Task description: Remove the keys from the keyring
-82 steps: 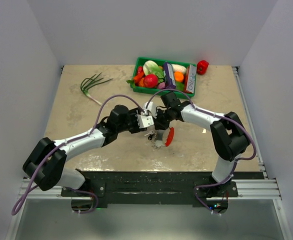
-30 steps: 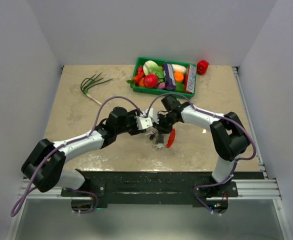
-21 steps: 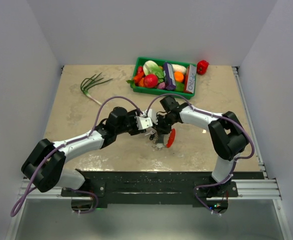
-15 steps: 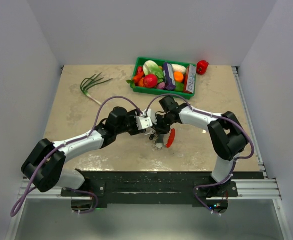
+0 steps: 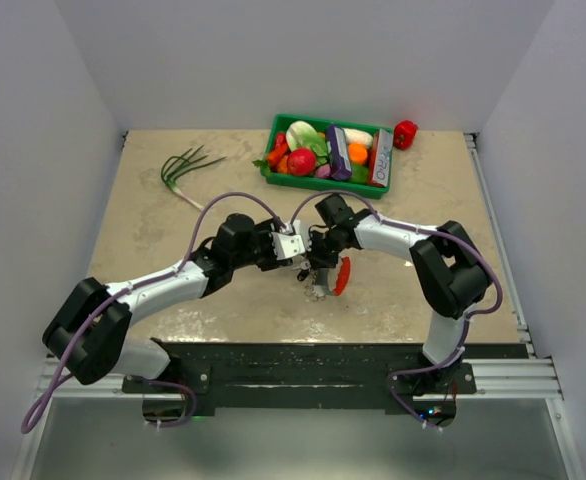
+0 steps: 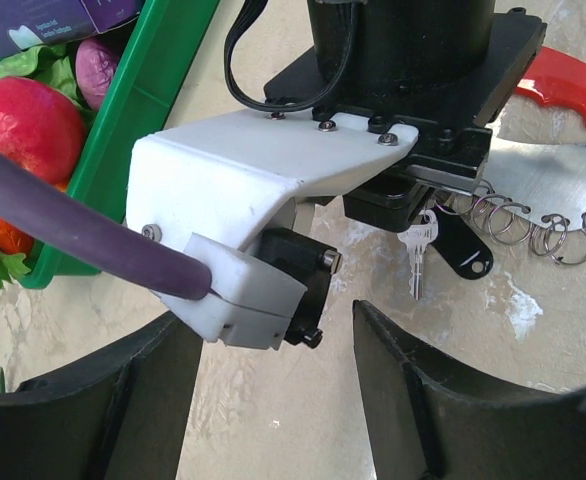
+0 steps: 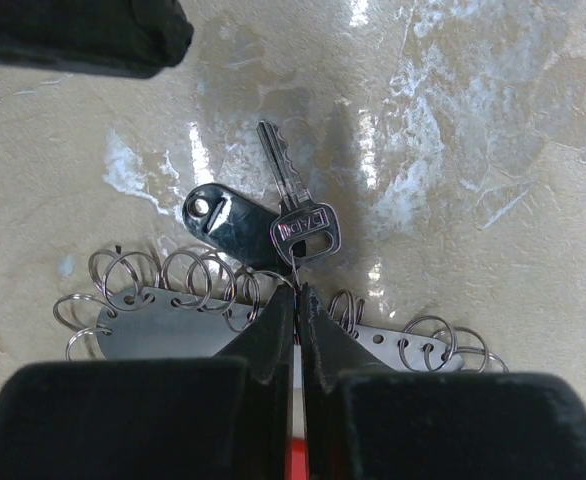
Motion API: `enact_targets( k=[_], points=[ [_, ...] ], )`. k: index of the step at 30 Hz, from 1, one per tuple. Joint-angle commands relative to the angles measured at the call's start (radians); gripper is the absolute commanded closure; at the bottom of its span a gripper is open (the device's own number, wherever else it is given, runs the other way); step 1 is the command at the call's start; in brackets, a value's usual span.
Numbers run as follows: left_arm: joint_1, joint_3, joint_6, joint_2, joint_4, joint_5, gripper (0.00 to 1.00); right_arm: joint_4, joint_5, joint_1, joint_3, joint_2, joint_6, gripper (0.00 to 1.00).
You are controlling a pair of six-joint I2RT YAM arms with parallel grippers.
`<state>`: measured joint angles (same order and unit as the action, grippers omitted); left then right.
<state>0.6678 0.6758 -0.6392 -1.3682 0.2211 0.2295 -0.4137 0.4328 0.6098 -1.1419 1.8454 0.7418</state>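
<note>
In the right wrist view a silvery key (image 7: 303,232) and a black key (image 7: 223,224) fob lie on the tabletop. They hang from a thin keyring (image 7: 296,268) that joins a flat metal plate (image 7: 153,325) carrying several small rings. My right gripper (image 7: 295,300) is shut on the keyring just below the silvery key's head. The plate's red curved handle (image 5: 341,273) lies to the right of the bunch. My left gripper (image 6: 273,360) stands open with nothing between its fingers, a short way left of the right gripper (image 5: 319,266). From there it faces the silvery key (image 6: 418,255).
A green bin (image 5: 275,150) full of toy vegetables stands at the back, with a red pepper (image 5: 405,133) beside its right end. Green onions (image 5: 188,165) lie at the back left. Both wrists crowd together over the bunch at mid table.
The right gripper's jaws have closed on the keyring. The right arm has lowered slightly. The left arm has held still.
</note>
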Motion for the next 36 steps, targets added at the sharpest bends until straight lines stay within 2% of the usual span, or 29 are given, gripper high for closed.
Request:
enact_targets(
  k=[1, 9, 18, 22, 33, 36],
  points=[
    [-0.01, 0.001, 0.015, 0.011, 0.044, 0.019, 0.34, -0.019, 0.023, 0.004, 0.008, -0.035, 0.042, 1.0],
    [-0.019, 0.033, 0.03, 0.023, 0.018, 0.057, 0.34, -0.112, 0.162, -0.024, 0.008, -0.196, 0.201, 1.0],
    [-0.048, 0.169, 0.091, 0.032, -0.139, 0.333, 0.33, -0.24, 0.277, -0.036, 0.001, -0.362, 0.297, 1.0],
    [-0.047, 0.235, 0.122, 0.024, -0.196, 0.433, 0.33, -0.237, 0.287, -0.036, 0.011, -0.416, 0.277, 1.0],
    [-0.02, 0.26, 0.141, 0.008, -0.253, 0.455, 0.33, -0.192, 0.271, -0.035, 0.019, -0.456, 0.206, 1.0],
    [-0.011, 0.277, 0.133, -0.003, -0.281, 0.491, 0.36, -0.165, 0.258, -0.036, 0.028, -0.462, 0.185, 1.0]
  ],
)
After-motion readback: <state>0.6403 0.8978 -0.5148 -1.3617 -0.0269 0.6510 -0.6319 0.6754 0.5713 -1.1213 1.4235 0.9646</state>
